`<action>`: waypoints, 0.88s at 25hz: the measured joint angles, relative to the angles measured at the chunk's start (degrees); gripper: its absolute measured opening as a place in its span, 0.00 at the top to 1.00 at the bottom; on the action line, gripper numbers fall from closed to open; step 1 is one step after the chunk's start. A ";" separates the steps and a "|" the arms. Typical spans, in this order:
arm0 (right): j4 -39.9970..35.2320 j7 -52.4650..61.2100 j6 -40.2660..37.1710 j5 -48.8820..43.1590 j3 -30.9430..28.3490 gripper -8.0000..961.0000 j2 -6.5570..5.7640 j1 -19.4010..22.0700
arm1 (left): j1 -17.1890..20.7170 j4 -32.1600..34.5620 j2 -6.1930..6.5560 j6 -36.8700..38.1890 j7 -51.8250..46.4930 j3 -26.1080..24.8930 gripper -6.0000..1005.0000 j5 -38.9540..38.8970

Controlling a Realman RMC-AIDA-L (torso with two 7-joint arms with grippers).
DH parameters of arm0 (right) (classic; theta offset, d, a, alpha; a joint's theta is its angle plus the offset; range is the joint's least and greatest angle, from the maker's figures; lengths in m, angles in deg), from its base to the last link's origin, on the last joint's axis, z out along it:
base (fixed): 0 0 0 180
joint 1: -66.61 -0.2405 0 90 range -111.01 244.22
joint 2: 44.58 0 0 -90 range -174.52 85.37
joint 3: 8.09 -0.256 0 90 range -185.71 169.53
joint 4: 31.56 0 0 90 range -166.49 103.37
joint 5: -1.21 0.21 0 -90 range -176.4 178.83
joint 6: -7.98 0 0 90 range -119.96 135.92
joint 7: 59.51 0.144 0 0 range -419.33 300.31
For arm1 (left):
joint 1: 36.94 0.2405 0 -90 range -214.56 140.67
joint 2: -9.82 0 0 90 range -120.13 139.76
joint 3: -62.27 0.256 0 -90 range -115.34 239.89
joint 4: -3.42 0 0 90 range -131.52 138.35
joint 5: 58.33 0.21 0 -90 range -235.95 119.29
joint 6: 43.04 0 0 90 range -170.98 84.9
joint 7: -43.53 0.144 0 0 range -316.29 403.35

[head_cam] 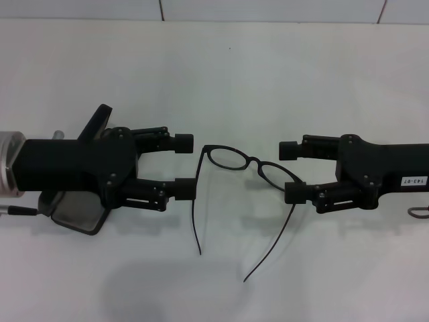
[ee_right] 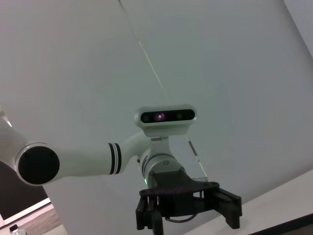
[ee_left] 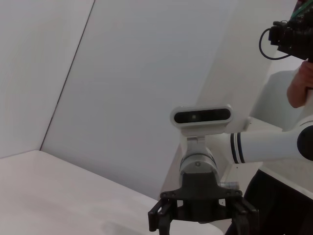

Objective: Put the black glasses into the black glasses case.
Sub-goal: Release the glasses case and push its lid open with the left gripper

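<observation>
The black glasses (head_cam: 245, 161) lie unfolded in the middle of the white table (head_cam: 221, 74), lenses toward the far side, slim temple arms trailing toward the near edge. My left gripper (head_cam: 186, 166) is open at their left end, its nearer finger (head_cam: 185, 190) by the left temple arm. My right gripper (head_cam: 289, 171) is open at their right end, its nearer finger (head_cam: 295, 193) by the right lens. The black glasses case (head_cam: 75, 213) lies open under my left arm, grey lining showing, lid (head_cam: 96, 123) raised behind. Each wrist view shows only the opposite gripper, open, against the walls.
A cable of my left arm shows at the left edge beside the case. A loop of my right arm's cable shows at the right edge. A person's hand (ee_left: 299, 85) and a black camera (ee_left: 291, 36) show beyond the right arm.
</observation>
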 joint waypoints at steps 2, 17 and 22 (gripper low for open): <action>-0.02 0.00 0.02 0.11 0.05 0.08 0.01 0.14 | 0.07 0.00 -0.03 -0.01 0.01 0.01 0.12 -0.02; 0.16 -1.22 3.33 0.50 -1.31 0.08 -0.42 2.94 | 0.05 10.18 -1.10 -3.08 -18.72 -5.93 0.18 2.42; 0.40 -1.78 2.07 0.66 -6.22 0.08 -0.48 6.27 | 4.05 37.61 -4.39 -8.88 -37.53 -6.02 0.20 14.38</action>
